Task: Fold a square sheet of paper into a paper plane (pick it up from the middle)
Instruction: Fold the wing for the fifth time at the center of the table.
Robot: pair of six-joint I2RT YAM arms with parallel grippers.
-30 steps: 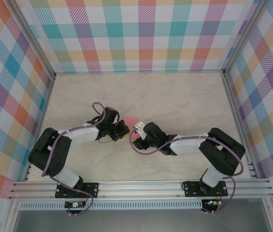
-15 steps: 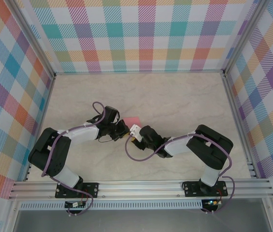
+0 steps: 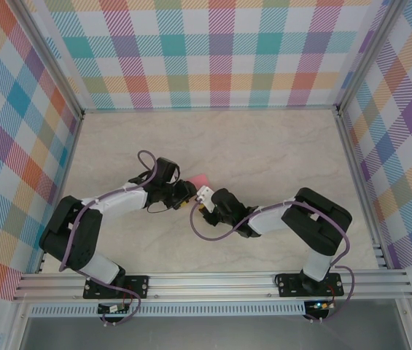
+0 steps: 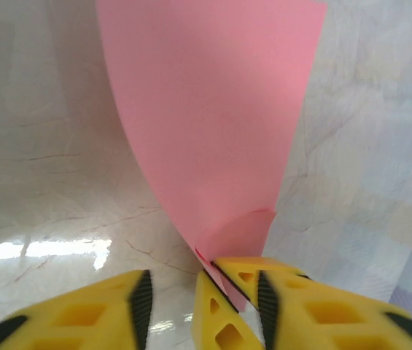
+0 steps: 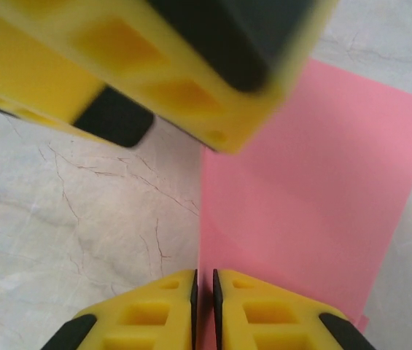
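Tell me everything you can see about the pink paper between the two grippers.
The pink paper is thin, plain salmon-pink and unmarked, matte, with sharp straight edges. It looks bowed rather than flat above the marbled table, tapering toward a lower corner where a small flap shows a second layer. The right gripper is shut on its edge; the left gripper stands open right beside that corner, contact unclear.

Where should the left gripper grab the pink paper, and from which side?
Probably the near edge of the pink paper, just beside where the right gripper pinches it. The sheet is thin and curves away, so the left gripper, now open, should come edge-on from its own side, one finger on each face.
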